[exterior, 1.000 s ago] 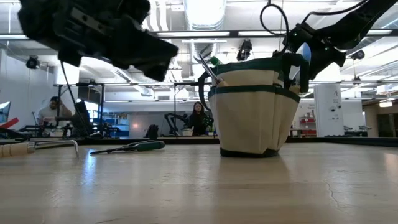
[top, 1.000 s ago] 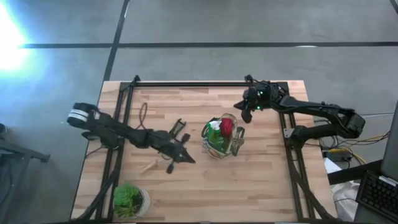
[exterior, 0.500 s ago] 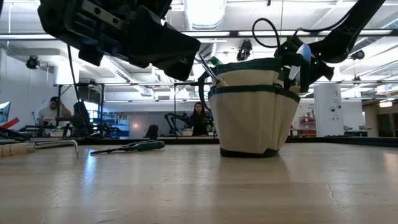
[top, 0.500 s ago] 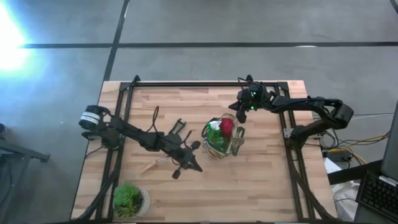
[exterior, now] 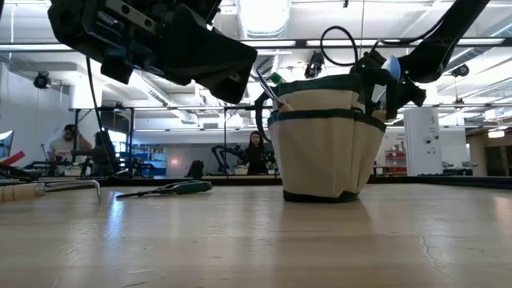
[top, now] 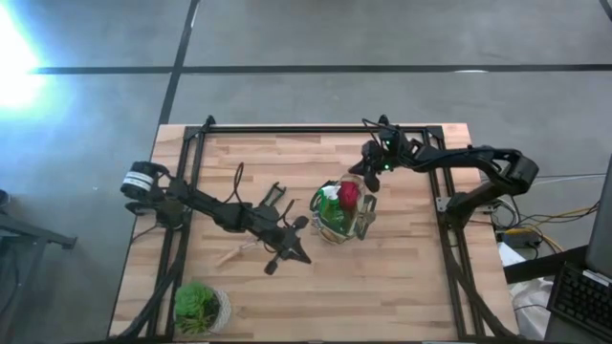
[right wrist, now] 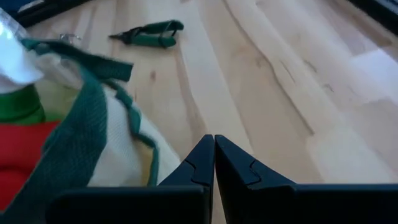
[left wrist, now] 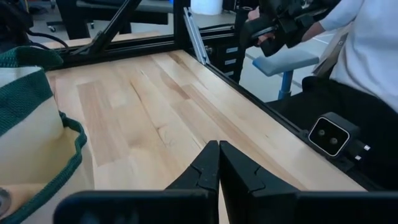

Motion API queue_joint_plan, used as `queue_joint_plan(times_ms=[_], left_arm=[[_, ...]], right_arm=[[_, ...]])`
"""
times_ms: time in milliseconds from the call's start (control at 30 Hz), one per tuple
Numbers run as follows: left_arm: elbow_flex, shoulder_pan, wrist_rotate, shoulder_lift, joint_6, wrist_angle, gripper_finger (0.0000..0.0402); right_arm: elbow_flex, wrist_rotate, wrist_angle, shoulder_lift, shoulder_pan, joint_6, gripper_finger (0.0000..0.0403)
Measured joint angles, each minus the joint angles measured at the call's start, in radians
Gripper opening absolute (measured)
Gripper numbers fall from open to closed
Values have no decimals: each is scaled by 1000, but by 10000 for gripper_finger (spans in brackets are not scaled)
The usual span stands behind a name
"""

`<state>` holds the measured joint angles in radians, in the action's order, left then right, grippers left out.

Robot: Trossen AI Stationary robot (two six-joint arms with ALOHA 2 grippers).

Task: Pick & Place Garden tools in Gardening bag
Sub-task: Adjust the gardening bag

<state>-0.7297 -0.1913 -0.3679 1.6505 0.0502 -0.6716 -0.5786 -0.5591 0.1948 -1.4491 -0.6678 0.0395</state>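
The beige gardening bag (top: 342,212) with green trim stands upright on the table's middle, holding a bulky red item (top: 349,194) and a green spray bottle (top: 328,204). My right gripper (top: 364,179) hovers shut and empty at the bag's far right rim (right wrist: 93,99). My left gripper (top: 291,252) is shut and empty, above the table to the left of the bag. A wooden-handled tool (top: 232,253) lies flat beside the left arm. Green-handled pruners (right wrist: 149,33) lie flat left of the bag, and they also show in the high view (top: 277,196).
A leafy green plant in a pale pot (top: 199,306) stands at the near left corner. A black frame rail (top: 316,128) runs along the far edge and both sides. People sit in the room beyond the table (exterior: 256,152). Bare wood lies near and right of the bag.
My left gripper has moved a little toward the near right, closer to the bag, then held still. My right gripper has moved toward the table's left and near edge, nearing the bag's rim. Both stayed shut. The bag and tools have not moved.
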Motion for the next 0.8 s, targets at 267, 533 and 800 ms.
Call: queue_joint_plan(times_ms=[267,533,800], left_arm=[[1,0,2,-1,0,0,12],[1,1,2,-1,-2,-1,12],[1,1,2,-1,-7,0,10]], right_arm=[[20,0,-54,62,36,1,8],[25,1,-58,79,125,-36,8],[25,8,-65,81,162,-64,8]])
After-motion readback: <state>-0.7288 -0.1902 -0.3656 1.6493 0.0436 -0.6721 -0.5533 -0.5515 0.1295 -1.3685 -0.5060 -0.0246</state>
